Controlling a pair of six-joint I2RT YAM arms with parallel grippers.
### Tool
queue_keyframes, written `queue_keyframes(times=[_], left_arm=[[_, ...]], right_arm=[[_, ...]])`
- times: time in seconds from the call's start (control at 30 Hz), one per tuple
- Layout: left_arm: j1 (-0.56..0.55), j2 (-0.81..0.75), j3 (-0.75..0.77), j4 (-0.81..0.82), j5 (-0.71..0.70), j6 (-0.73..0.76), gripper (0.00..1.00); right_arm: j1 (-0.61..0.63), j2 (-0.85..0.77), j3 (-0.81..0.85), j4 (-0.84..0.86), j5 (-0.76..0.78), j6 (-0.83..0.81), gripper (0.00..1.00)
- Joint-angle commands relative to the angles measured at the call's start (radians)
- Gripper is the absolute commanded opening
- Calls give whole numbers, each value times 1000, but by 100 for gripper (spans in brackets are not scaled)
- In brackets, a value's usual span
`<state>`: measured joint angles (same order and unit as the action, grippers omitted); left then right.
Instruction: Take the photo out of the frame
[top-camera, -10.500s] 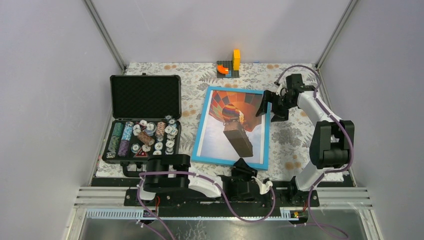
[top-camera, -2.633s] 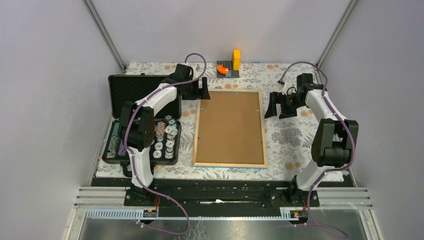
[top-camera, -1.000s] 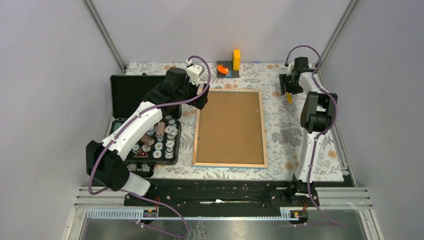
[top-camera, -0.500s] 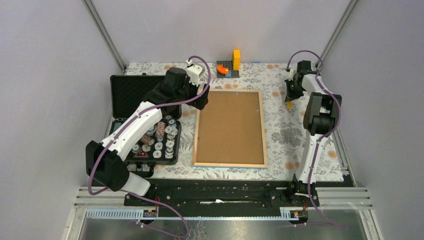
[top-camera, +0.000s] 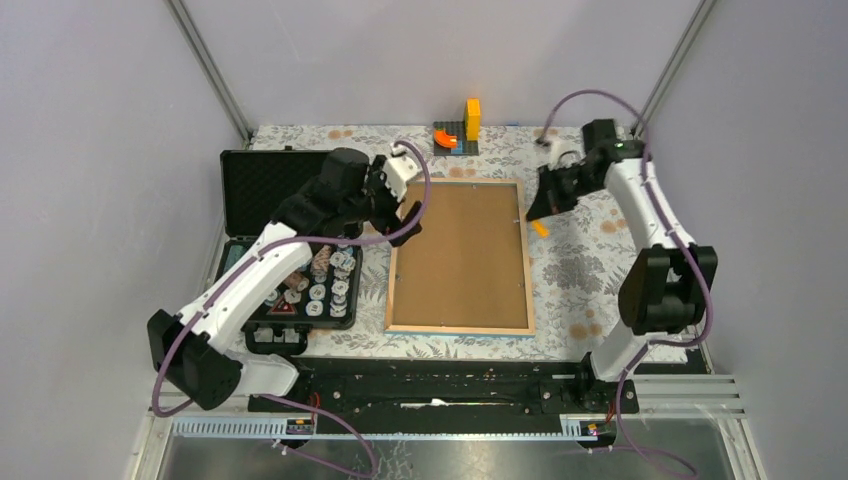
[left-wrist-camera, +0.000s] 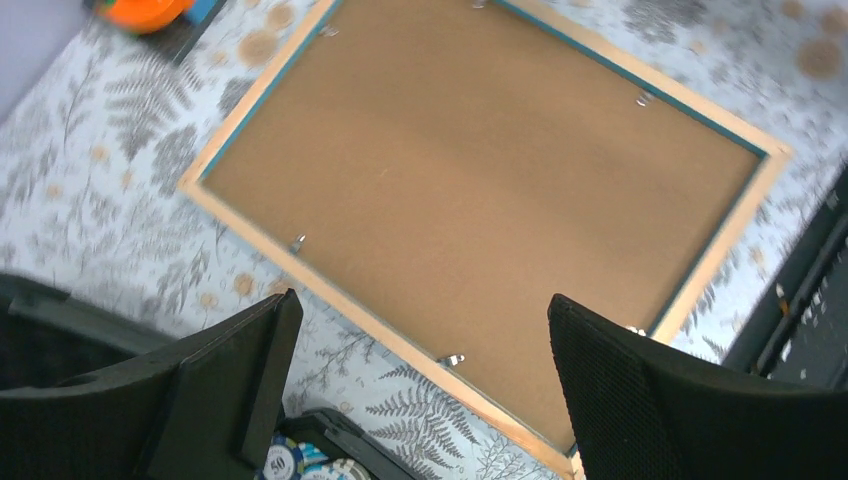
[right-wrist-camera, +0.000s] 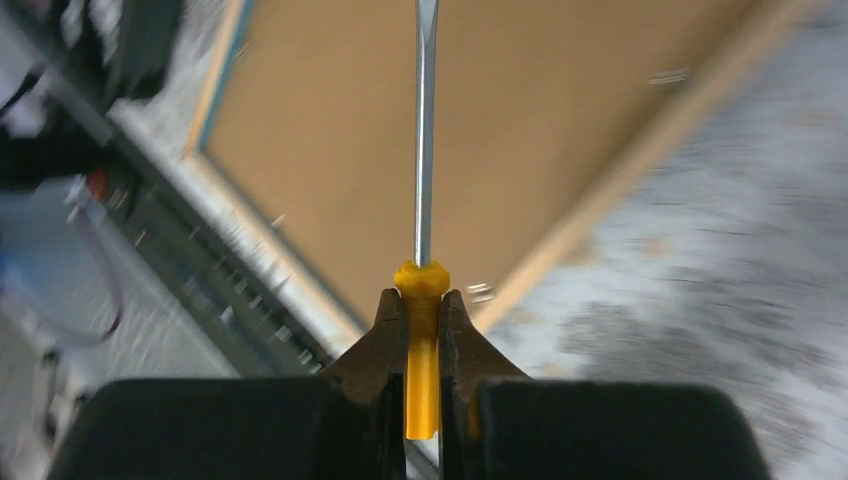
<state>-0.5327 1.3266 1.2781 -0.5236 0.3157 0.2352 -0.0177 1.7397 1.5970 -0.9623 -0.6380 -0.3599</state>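
Going to take the photo out of the face-down frame; pinching a screwdriver in the right gripper; holding the left gripper wide, empty, near a case.

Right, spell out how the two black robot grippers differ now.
The left gripper stands wide open and empty; the right gripper is shut on a yellow-handled steel screwdriver. The left hangs by the far left corner of the face-down brown-backed picture frame; the right is by its far right edge. Both are black.
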Motion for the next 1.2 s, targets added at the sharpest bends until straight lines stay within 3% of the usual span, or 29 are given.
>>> queue_keyframes(times=[0.0, 0.23, 0.33, 0.43, 0.5, 0.9, 0.93, 1.0, 1.03, 1.17], left_arm=[[-110, -43, 10, -91, 65, 262, 99], [-375, -22, -29, -135, -152, 517, 99], [-483, 9, -51, -147, -233, 602, 93], [-558, 35, -75, -139, -283, 674, 83], [-579, 58, -78, -111, -311, 683, 70], [-580, 26, -182, 22, -380, 644, 26], [-580, 18, -188, 20, -373, 634, 27], [-582, -3, -176, -11, -354, 612, 48], [-581, -19, -158, -31, -342, 592, 54], [-581, -56, -69, -122, -291, 547, 60]], right_arm=[[182, -101, -149, -119, -211, -36, 0], [334, -130, -225, -164, -344, -93, 0], [358, -123, -240, -190, -384, -119, 0], [387, -116, -242, -230, -411, -156, 0], [415, -114, -246, -241, -402, -165, 0], [471, -108, -207, -331, -421, -229, 0], [472, -105, -205, -334, -421, -229, 0], [472, -98, -201, -324, -406, -217, 0], [473, -94, -201, -318, -395, -209, 0], [475, -78, -204, -315, -396, -202, 0]])
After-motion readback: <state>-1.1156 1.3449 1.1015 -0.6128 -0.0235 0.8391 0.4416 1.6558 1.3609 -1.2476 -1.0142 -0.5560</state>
